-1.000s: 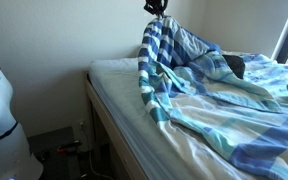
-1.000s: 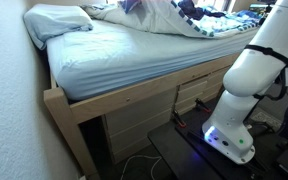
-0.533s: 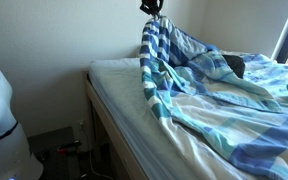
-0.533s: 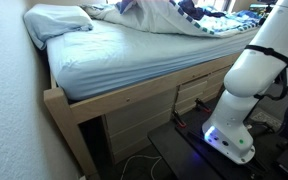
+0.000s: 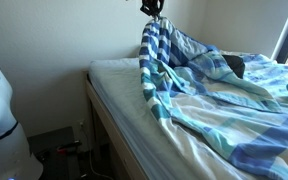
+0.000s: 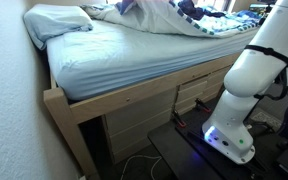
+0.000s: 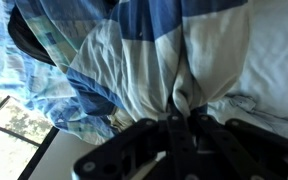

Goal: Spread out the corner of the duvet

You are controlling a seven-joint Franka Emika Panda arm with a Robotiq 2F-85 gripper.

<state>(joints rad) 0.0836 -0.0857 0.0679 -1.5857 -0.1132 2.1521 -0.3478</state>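
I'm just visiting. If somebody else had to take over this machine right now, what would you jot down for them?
Gripper: jaws shut on the duvet corner, held high above the bed.
Duvet: hangs from the corner in a bunched fold, with the rest crumpled across the mattress, part of which lies bare.
Done: corner grasped and raised.
Left: probably carry it over the bare part, lay it flat, let go.
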